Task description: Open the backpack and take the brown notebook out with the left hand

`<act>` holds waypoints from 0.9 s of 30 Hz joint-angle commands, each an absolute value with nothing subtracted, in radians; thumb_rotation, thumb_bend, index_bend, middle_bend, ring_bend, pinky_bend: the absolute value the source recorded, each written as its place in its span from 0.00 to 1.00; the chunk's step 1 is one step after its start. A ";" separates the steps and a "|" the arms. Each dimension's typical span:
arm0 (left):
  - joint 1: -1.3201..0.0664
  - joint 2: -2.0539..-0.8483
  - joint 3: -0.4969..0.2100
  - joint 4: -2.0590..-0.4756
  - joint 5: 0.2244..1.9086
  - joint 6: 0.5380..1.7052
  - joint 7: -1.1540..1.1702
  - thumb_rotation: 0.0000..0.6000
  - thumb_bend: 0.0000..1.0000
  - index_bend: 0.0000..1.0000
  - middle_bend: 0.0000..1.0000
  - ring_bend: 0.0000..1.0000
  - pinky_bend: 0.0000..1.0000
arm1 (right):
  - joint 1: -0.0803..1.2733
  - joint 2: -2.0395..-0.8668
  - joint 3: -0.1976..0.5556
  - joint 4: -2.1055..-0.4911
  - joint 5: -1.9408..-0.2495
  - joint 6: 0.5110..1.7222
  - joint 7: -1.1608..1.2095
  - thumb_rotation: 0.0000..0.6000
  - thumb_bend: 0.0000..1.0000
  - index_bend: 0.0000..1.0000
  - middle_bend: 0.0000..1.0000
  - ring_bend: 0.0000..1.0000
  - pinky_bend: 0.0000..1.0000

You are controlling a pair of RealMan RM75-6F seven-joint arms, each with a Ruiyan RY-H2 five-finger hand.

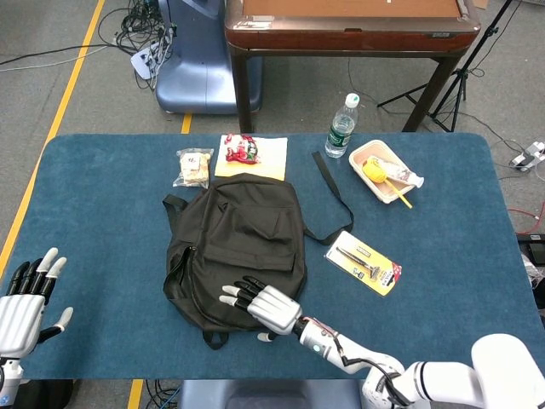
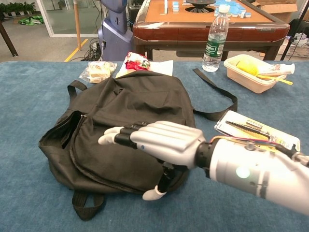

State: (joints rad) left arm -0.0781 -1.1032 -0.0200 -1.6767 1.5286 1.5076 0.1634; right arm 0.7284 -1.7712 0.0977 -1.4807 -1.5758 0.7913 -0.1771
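A black backpack [image 1: 238, 247] [image 2: 130, 121] lies flat in the middle of the blue table, zipped side toward me, straps trailing to the back right. My right hand [image 1: 264, 307] [image 2: 159, 145] moves palm down over its near lower part, fingers stretched out toward the left and holding nothing. My left hand [image 1: 25, 298] hovers at the table's near left corner, fingers spread and empty, well apart from the bag; the chest view does not show it. No brown notebook shows in either view.
Behind the bag lie a wrapped snack [image 1: 193, 167] and a red packet on paper [image 1: 249, 155]. A water bottle [image 1: 341, 126], a tray with yellow items [image 1: 383, 170] and a yellow blister pack [image 1: 364, 262] sit to the right. A wooden table [image 1: 349, 25] stands beyond.
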 commanded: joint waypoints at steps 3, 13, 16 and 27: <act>-0.080 -1.102 -0.019 -1.677 1.532 1.505 0.159 1.00 0.28 0.00 0.00 0.00 0.02 | 0.749 -1.826 0.102 -1.427 -1.552 0.797 -0.180 1.00 0.09 0.00 0.00 0.00 0.00; -0.085 -1.104 -0.017 -1.669 1.538 1.495 0.138 1.00 0.28 0.00 0.00 0.00 0.02 | 0.765 -1.914 0.104 -1.334 -1.518 0.819 -0.212 1.00 0.09 0.00 0.00 0.00 0.00; -0.084 -1.101 -0.017 -1.668 1.541 1.498 0.130 1.00 0.28 0.00 0.00 0.00 0.02 | 0.763 -1.918 0.107 -1.321 -1.505 0.830 -0.217 1.00 0.09 0.00 0.00 0.00 0.00; -0.086 -1.106 -0.015 -1.663 1.540 1.491 0.128 1.00 0.28 0.00 0.00 0.00 0.02 | 0.761 -1.848 0.116 -1.369 -1.456 0.838 -0.234 1.00 0.16 0.00 0.00 0.00 0.00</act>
